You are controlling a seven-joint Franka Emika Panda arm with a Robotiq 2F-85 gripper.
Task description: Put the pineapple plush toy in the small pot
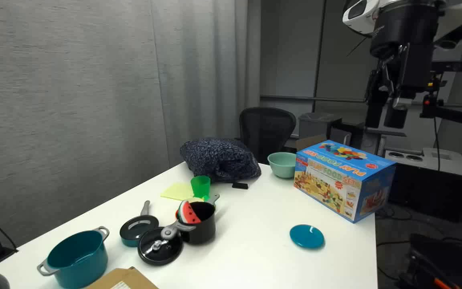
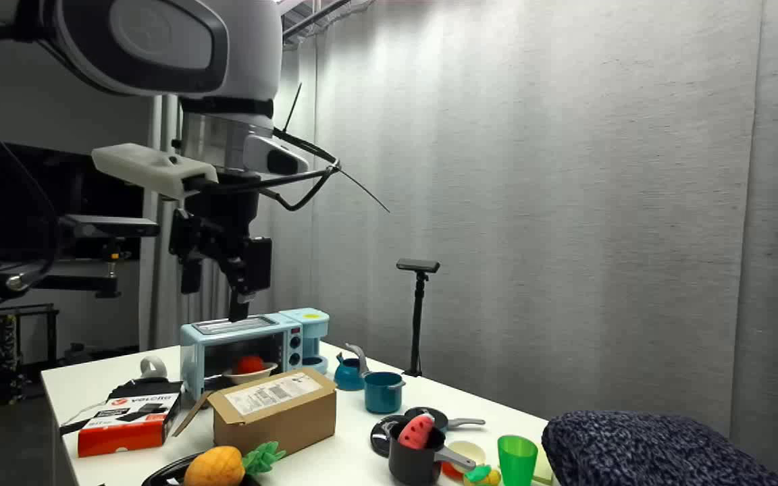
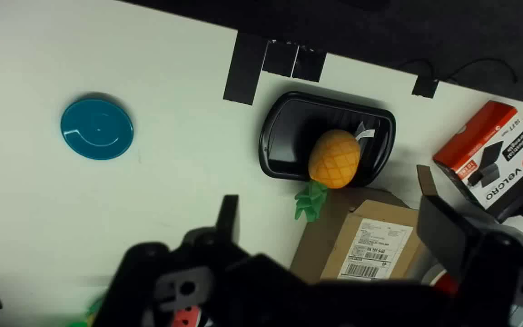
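Observation:
The pineapple plush toy point(image 3: 335, 159), orange-yellow with a green leafy top, lies in a black tray point(image 3: 284, 169) in the wrist view. It also shows at the bottom of an exterior view point(image 2: 217, 466). Its leaves hang over the tray's rim. The small pot point(image 1: 203, 230) is dark with a grey handle and holds a red watermelon slice point(image 1: 189, 213); the pot also shows in an exterior view point(image 2: 410, 462). The gripper hides most of it in the wrist view. My gripper point(image 3: 328, 188) is open and empty, high above the table; it also shows in both exterior views point(image 1: 384, 116) point(image 2: 215, 293).
A cardboard box point(image 2: 277, 418) stands beside the tray, with a toy oven point(image 2: 190, 358) behind. A black lid point(image 1: 161, 251), pan point(image 1: 138, 226) and teal pot point(image 1: 79, 265) lie near the small pot. A teal disc point(image 3: 97, 129) and blue box point(image 1: 335, 180) are on the table.

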